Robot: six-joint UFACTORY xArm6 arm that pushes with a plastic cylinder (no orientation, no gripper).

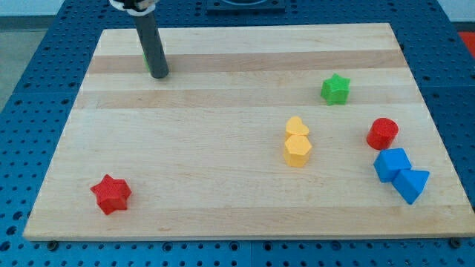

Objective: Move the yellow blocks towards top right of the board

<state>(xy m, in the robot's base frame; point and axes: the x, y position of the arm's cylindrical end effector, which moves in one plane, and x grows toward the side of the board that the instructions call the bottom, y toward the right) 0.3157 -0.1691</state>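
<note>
Two yellow blocks sit touching right of the board's middle: a yellow heart-like block (297,126) above a yellow hexagon block (297,150). My tip (159,74) rests near the board's top left, far to the left of both. A sliver of a green block (145,61) shows just behind the rod, mostly hidden.
A green star (335,89) lies up and right of the yellow blocks. A red cylinder (382,133) is at the right. Two blue blocks (392,164) (410,184) touch near the lower right edge. A red star (110,194) sits at the lower left. The wooden board (223,200) lies on a blue perforated table.
</note>
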